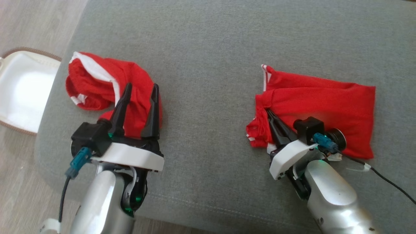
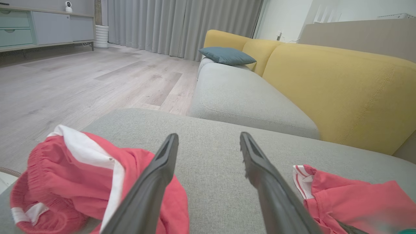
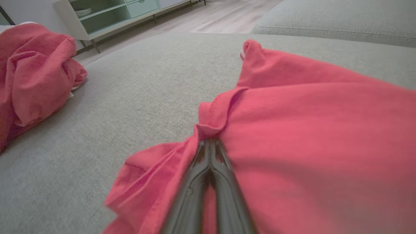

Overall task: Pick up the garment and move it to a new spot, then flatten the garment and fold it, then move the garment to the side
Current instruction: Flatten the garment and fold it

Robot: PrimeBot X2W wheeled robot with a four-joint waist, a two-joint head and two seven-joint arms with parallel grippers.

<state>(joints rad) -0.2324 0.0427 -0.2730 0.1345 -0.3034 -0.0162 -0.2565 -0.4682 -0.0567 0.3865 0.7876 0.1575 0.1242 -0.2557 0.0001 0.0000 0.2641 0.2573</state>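
Observation:
A red garment (image 1: 325, 100) lies partly folded on the right of the grey seat cushion (image 1: 208, 39), its white-striped edge at its far left corner. My right gripper (image 1: 268, 111) is shut on a bunched fold at the garment's near left edge; in the right wrist view the fabric (image 3: 308, 130) puckers at the closed fingertips (image 3: 209, 140). A second red garment with white bands (image 1: 97, 81) is crumpled at the cushion's left end. Above its near right part my left gripper (image 1: 142, 86) stands open with nothing between the fingers (image 2: 260, 162).
A white basket with a brown rim (image 1: 22, 91) sits on the wood floor left of the cushion. The sofa's yellow back (image 2: 341, 91) and a blue pillow (image 2: 227, 56) are beyond. The cushion's front edge (image 1: 208, 208) runs just before my arms.

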